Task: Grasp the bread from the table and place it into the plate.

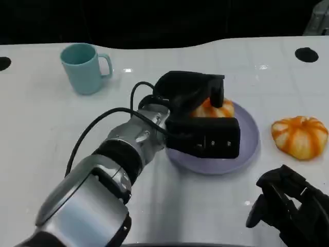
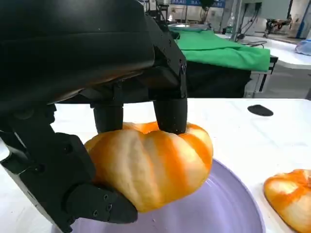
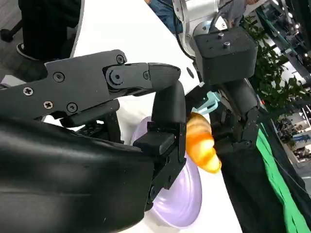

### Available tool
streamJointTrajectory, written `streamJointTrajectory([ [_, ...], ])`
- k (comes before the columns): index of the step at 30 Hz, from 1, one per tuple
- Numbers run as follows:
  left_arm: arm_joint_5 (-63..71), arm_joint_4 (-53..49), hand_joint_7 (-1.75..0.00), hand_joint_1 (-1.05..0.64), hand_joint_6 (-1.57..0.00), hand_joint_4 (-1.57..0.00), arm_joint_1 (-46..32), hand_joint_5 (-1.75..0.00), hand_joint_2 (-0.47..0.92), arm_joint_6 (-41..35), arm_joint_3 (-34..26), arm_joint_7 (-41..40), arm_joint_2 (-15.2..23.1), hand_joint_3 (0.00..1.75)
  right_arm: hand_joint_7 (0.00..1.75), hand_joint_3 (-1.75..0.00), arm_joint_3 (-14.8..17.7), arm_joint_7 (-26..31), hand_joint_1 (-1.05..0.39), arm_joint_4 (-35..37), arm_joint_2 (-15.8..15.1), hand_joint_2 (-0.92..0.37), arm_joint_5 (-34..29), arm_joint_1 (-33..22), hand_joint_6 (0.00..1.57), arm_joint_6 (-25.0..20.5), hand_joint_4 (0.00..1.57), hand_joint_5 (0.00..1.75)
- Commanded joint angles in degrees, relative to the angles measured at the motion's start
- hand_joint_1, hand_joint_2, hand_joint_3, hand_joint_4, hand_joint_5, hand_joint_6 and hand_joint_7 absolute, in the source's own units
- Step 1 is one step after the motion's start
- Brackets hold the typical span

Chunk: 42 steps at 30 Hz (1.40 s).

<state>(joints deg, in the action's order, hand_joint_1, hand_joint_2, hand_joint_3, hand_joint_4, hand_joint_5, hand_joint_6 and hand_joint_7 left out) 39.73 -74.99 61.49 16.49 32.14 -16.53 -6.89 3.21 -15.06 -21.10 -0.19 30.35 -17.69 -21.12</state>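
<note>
From the head view, my left hand [image 1: 198, 110] reaches out over the lavender plate [image 1: 247, 149] near the middle of the white table [image 1: 41, 128]. My fingers curl down over the orange-and-cream bread [image 1: 216, 109], which I hold above the plate's far half. A second piece of bread [image 1: 300, 136] lies on the table just right of the plate, apart from its rim. A teal mug [image 1: 82, 68] stands upright well to the far left, its handle turned to the right. My right hand [image 1: 290, 206] hovers at the near right corner of the table, its fingers loosely bent and holding nothing; whether they are parted is hard to judge here.

In the left wrist view, the bread [image 2: 150, 162] is pinched in my left hand [image 2: 121, 145]: two fingers [image 2: 170, 114] press down on its top and the thumb clamps it from beneath. The plate [image 2: 218, 204] lies directly under it, and I cannot tell whether the bread touches it. The second bread [image 2: 290, 194] rests on the table beside the plate.

In the right wrist view, my right hand [image 3: 146, 111] has its fingers [image 3: 167, 111] bent toward the thumb, gripping nothing. Beyond them my left hand [image 3: 233, 97] holds the bread [image 3: 201, 143] over the plate [image 3: 182, 194], with a bit of the teal mug [image 3: 210, 103] showing behind.
</note>
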Motion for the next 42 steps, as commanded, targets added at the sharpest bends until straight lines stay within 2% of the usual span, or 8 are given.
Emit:
streamJointTrajectory([
  [1,0.29,-0.16,-1.3,-0.14,-0.72,-0.87,1.37,-1.75,0.62,-0.31,0.2,-0.55,0.28,0.63,1.41,-0.24,0.07,0.3,-0.5,-0.66,-0.37,-0.92,-0.49,-0.31,0.52,0.88,0.59,1.71],
  [15,0.29,-0.15,-1.3,-0.14,-0.73,-0.87,1.37,-1.75,0.63,-0.32,0.21,-0.55,0.28,0.61,1.4,-0.24,0.07,0.31,-0.5,-0.66,-0.37,-0.92,-0.49,-0.31,0.52,0.88,0.59,1.71],
  [16,-1.26,-0.46,-1.3,-0.14,-0.73,-0.87,1.15,-1.75,0.63,-0.48,-1.03,2.58,0.02,0.61,1.4,-0.24,0.08,0.31,-0.5,-0.64,-0.38,-0.92,-0.46,-0.25,0.52,0.82,0.59,1.71],
  [17,-0.55,-1.19,-0.97,-0.14,-0.76,-0.74,1.56,-1.6,0.71,-2.29,0.03,8.0,-0.2,0.42,1.4,-0.24,0.19,0.29,-0.49,-0.62,-0.45,-0.92,-0.37,-0.22,0.52,0.74,0.59,1.71],
  [18,0.07,-1.64,-0.55,-0.36,-0.44,-0.38,1.87,-0.95,0.81,-3.69,0.87,12.0,-0.34,0.37,1.4,-0.24,0.28,0.28,-0.49,-0.61,-0.5,-0.92,-0.31,-0.19,0.53,0.68,0.59,1.7],
  [19,0.61,-1.79,-0.27,-0.5,-0.25,-0.16,2.09,-0.49,0.88,-4.72,1.51,14.63,-0.4,0.35,1.4,-0.23,0.33,0.27,-0.49,-0.6,-0.53,-0.92,-0.27,-0.18,0.53,0.65,0.6,1.7],
  [22,1.27,-1.52,-0.08,-0.63,-0.12,-0.02,2.45,-0.19,0.92,-6.58,2.54,17.78,-0.48,0.34,1.4,-0.23,0.46,-0.01,-0.49,-0.46,-0.6,-0.92,-0.08,-0.19,0.53,0.73,0.6,1.7],
  [42,-1.89,0.78,-0.01,-0.85,-0.09,0.0,1.9,-0.05,0.92,-3.93,-0.31,19.55,3.45,0.49,1.44,-0.24,1.01,-0.41,-0.49,0.69,-0.83,-0.92,-0.19,0.75,0.51,0.87,0.58,1.73],
])
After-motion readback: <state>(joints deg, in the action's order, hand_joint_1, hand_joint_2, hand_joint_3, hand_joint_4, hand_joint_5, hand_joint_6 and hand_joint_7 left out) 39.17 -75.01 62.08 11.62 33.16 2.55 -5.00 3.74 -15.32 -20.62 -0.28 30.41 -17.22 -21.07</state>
